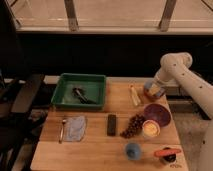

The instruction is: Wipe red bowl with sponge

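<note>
One indistinct hand, sponge at red bowl

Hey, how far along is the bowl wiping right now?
Done: the sponge is picked up, with the gripper shut on it. In hand: the gripper has it above the red bowl, at the far right of the table. Left: the wiping strokes; how much is already wiped cannot be told.

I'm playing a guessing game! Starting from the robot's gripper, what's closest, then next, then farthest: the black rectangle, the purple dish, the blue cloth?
The gripper holds the sponge at the red bowl, back right.
1. Purple dish, just in front.
2. Black rectangle, table middle.
3. Blue cloth, far left.
</note>
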{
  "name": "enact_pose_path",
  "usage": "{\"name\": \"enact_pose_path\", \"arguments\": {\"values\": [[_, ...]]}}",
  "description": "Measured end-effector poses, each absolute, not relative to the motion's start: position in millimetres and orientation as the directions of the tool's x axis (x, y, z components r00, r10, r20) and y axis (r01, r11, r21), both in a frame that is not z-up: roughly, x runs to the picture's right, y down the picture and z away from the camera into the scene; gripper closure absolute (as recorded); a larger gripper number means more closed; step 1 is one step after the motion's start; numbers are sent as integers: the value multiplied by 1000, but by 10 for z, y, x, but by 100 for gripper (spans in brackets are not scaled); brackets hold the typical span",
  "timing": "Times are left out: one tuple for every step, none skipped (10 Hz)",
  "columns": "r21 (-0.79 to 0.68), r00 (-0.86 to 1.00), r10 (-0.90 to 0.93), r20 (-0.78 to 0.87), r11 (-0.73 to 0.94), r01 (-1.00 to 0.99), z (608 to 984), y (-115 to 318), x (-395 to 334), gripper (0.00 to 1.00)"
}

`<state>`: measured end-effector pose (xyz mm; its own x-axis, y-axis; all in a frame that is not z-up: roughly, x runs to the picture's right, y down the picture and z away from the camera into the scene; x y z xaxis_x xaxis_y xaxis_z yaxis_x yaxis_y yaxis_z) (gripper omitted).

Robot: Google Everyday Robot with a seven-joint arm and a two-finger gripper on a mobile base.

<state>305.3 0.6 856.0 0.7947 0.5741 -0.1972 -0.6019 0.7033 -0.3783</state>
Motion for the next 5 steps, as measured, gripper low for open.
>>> {"name": "enact_pose_path", "arguments": {"values": [[-379,796,573,-195,705,-600,8565,-3,3032,100],[-380,796,574,-194,704,-600,8564,0,3030,100],[-378,794,575,-197,703,-603,8558,8,3062,100],[-378,795,574,-197,704,-602,8560,5,3053,100],[-373,789,580,-202,699,-610,8582,-10,3050,100]]}}
